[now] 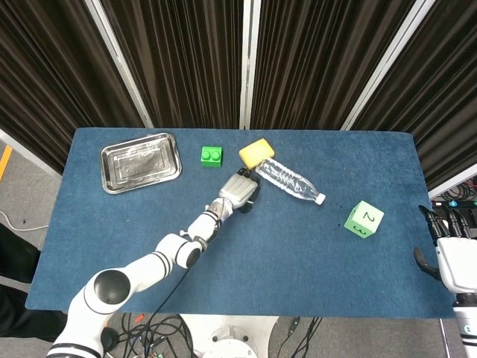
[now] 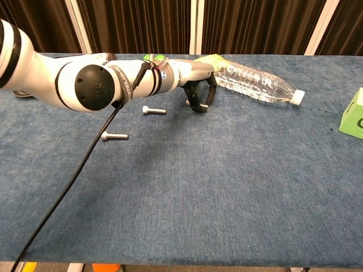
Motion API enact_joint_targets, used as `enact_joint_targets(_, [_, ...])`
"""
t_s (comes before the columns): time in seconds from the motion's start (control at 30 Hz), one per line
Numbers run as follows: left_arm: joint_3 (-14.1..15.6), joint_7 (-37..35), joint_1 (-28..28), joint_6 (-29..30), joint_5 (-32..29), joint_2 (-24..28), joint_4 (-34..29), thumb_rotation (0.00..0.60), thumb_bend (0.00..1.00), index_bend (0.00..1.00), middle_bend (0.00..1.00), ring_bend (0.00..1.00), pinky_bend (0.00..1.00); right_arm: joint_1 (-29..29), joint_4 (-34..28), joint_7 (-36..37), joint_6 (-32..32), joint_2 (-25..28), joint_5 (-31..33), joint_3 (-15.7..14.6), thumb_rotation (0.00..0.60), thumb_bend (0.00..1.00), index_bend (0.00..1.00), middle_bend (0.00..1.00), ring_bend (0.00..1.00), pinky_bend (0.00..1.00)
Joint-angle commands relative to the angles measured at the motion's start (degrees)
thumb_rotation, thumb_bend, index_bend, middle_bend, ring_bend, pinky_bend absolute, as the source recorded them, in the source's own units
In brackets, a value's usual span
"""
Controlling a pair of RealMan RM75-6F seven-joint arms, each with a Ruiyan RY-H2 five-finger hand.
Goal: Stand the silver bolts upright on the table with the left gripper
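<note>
One left hand (image 2: 199, 93) is curling its fingers down onto the table (image 2: 227, 187) beside one plastic bottle (image 2: 255, 82); whether they clamp a bolt, I cannot tell. Two silver bolts (image 2: 153, 110) (image 2: 114, 135) are lying flat nearby. The right hand (image 1: 451, 250) is hanging open.

The left hand (image 2: 199, 90) works in a tight pocket at the far middle of the table (image 1: 298, 246): the lying plastic bottle (image 1: 289, 180) is just beside it on the right, the yellow block (image 1: 256, 151) just beyond it, and the green brick (image 1: 212, 155) sits on the far left side of it. Its fingers (image 2: 198, 103) curl down to the cloth. Two silver bolts (image 2: 153, 110) lie flat on the forearm's near side, one nearer than the other, well apart from the bottle. The metal tray (image 1: 141, 161) fills the far left corner. The green die (image 1: 364, 219) stands alone at right. The near half of the table offers broad open passage.
</note>
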Motion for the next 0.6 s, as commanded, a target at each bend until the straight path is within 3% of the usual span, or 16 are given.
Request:
enact_joint_targets(0.03, [-0.34, 0.02, 0.21, 0.62, -0.27, -0.65, 0.86, 0.6, 0.31, 0.51, 0.17, 0.0, 0.0, -0.02, -0.03, 0.01, 0.01, 0.02, -0.06, 0.0, 0.6, 0.3, 0.08, 0.18, 0.0, 0.03])
enact_joint_targets(0.6, [-2.33, -2.45, 1.07, 0.98, -0.23, 0.38, -0.84, 0.6, 0.37, 0.55, 0.17, 0.0, 0.0, -0.23, -0.15, 0.03, 0.23, 0.07, -0.11, 0.14, 0.6, 0.3, 0.08, 0.18, 0.0, 0.03])
